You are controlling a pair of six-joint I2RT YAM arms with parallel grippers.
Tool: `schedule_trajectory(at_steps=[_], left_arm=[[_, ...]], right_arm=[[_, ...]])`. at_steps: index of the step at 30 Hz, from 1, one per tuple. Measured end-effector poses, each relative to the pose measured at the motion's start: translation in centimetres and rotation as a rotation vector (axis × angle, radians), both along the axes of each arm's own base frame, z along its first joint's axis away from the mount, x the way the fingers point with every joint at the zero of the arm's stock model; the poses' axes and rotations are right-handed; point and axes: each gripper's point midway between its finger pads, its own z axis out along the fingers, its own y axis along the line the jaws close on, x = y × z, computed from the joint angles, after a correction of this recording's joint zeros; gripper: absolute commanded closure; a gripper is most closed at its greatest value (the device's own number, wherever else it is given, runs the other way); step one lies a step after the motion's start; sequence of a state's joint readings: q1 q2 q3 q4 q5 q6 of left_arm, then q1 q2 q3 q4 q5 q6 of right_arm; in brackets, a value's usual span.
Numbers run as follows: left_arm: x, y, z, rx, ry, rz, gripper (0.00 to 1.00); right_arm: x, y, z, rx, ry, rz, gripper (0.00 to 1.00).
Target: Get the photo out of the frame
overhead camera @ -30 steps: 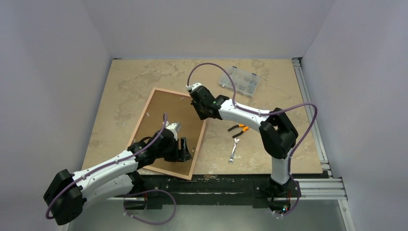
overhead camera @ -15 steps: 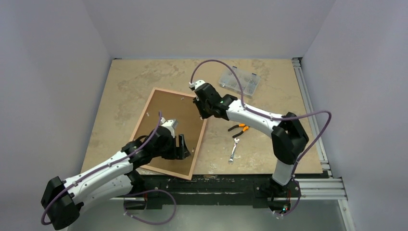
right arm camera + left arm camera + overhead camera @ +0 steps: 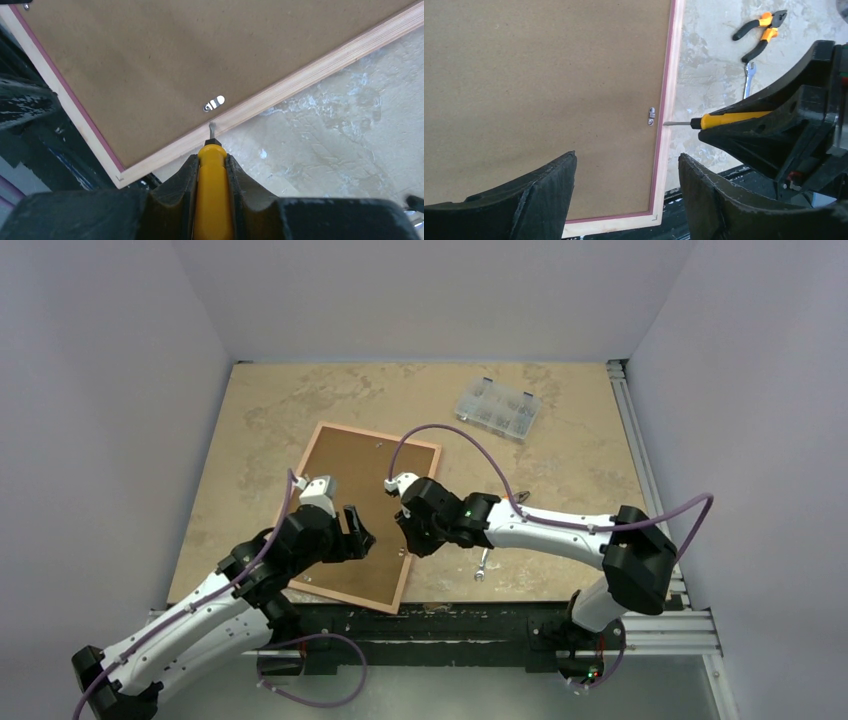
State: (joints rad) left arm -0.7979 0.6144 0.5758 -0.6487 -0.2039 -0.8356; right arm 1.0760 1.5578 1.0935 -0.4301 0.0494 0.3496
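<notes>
The pink frame [image 3: 375, 430] lies face down on the table. Only the brown backing board [image 3: 365, 475] shows; the photo's printed side is hidden underneath. My right gripper [image 3: 212, 160] is shut on a yellow-handled screwdriver [image 3: 213, 195]. The screwdriver's tip [image 3: 212, 129] lies over the frame's right rail [image 3: 310, 70], just short of a small metal turn clip [image 3: 214, 104]. The clip [image 3: 651, 116] and screwdriver [image 3: 729, 118] also show in the left wrist view. My left gripper [image 3: 626, 160] is open and empty above the board's near half.
Orange-handled pliers [image 3: 760, 31] and a wrench [image 3: 748, 80] lie on the table right of the frame. A clear parts box [image 3: 497, 408] stands at the back right. The frame's near corner [image 3: 651, 217] reaches the table's front edge.
My right gripper moved with the screwdriver from the frame's far right corner down along the right rail to the near clip. My left gripper drew back to the left over the board.
</notes>
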Motion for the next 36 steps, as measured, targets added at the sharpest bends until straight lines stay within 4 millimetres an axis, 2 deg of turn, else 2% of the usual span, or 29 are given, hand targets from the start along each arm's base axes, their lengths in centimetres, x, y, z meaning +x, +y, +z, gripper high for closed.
schedule_trajectory(at_steps=[8, 18, 23, 36], left_arm=[[-0.1, -0.2, -1.0, 0.021, 0.051, 0.009, 0.28], [-0.3, -0.6, -0.3, -0.031, 0.041, 0.008, 0.28], [-0.3, -0.6, -0.1, -0.037, 0.038, 0.006, 0.28], [-0.5, -0.4, -0.5, -0.036, 0.038, 0.006, 0.28]], right_arm=[[-0.5, 0.3, -0.3, 0.027, 0.023, -0.016, 1.00], [-0.4, 0.2, -0.6, 0.022, 0.020, -0.018, 1.00], [-0.4, 0.4, -1.4, 0.009, 0.023, -0.016, 1.00], [-0.1, 0.7, -1.6, 0.006, 0.006, -0.017, 1.00]])
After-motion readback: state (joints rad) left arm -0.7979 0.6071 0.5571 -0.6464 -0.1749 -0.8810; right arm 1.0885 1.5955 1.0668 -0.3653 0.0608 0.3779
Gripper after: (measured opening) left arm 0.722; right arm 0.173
